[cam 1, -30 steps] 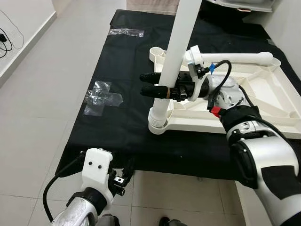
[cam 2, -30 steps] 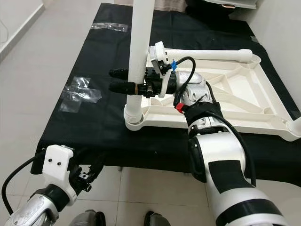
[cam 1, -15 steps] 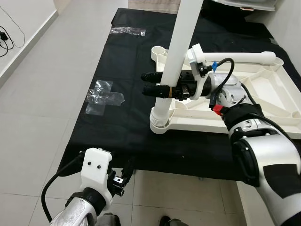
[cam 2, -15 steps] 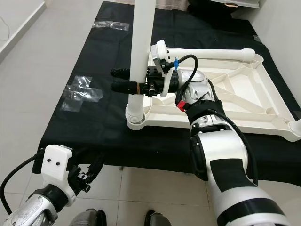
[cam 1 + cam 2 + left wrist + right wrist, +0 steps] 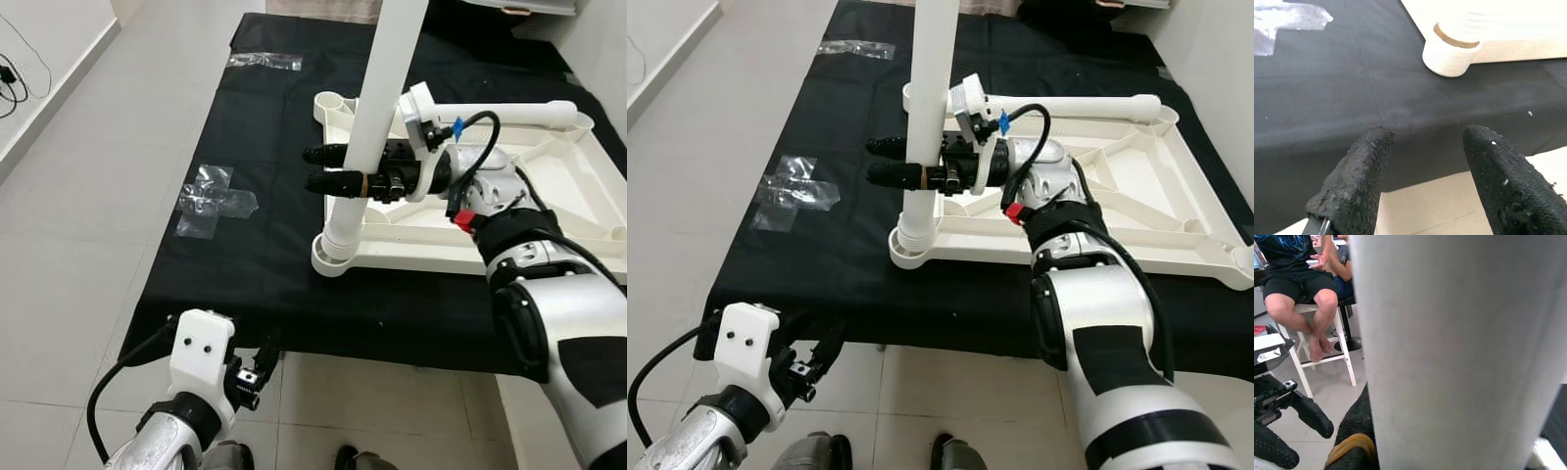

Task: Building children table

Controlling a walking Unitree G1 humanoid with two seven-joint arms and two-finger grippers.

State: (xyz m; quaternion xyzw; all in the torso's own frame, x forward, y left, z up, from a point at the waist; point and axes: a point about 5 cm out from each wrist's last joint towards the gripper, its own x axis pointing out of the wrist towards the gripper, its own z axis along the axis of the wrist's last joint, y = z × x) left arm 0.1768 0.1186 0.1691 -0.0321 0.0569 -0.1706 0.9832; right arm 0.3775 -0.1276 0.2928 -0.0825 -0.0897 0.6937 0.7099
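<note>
The white table top (image 5: 549,196) lies upside down on a black cloth (image 5: 255,147) spread over a work table, ribbed underside facing up. A white table leg (image 5: 377,108) stands upright in the corner socket (image 5: 333,257) at the near left corner of the top, its upper end running out of the head views. A 2nd white leg (image 5: 514,115) lies along the far edge of the top. An open socket (image 5: 331,101) sits at the far left corner.

The right gripper (image 5: 333,168) reaches in from the right at mid-height of the upright leg. Its 2 black fingers are clamped on the leg, 1 on each side, tips projecting past it to the left. In the right wrist view the leg (image 5: 1459,347) stands directly against the camera, with 1 finger (image 5: 1356,431) pressed to its side. Beyond it, that view shows a seated person's bare legs (image 5: 1312,313) on a white stool (image 5: 1327,357).

The left gripper (image 5: 1425,181) hangs low at the near edge of the cloth, holding nothing, fingers (image 5: 1356,181) spread apart. Its wrist view looks across the cloth to the socket (image 5: 1452,54) with the leg seated in it.

2 pieces of crumpled clear plastic wrap lie on the cloth, 1 (image 5: 214,201) well left of the table top, 1 (image 5: 265,62) near the far edge.
</note>
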